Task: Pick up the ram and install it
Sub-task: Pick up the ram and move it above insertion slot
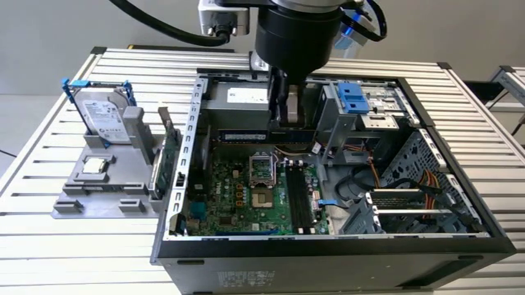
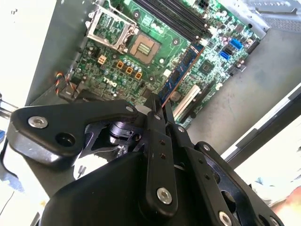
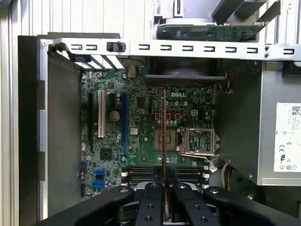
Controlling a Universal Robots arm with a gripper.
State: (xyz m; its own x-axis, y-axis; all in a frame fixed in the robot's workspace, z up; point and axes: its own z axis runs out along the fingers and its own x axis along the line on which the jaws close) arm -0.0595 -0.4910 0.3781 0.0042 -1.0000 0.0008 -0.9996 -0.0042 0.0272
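On the exterior view's left, a grey tray (image 1: pixel 70 209) carries a hard drive (image 1: pixel 107 120) and a small square chip (image 1: pixel 96 165). A green card (image 1: pixel 168 160) stands at the tray's right edge. Right of that sits the open computer case (image 1: pixel 328 255).

Over the case's far half hangs the gripper (image 1: pixel 287 120), its fingers clamped on the ram (image 1: pixel 242 136). The ram appears to be held above the motherboard (image 1: pixel 238 196), not seated. Its long axis runs left to right, reaching from the fingers toward the case's left wall.

The memory slots (image 1: pixel 299 196) lie nearer than the fingers and slightly to their right. They run near to far, so I judge the ram lies roughly square across them.
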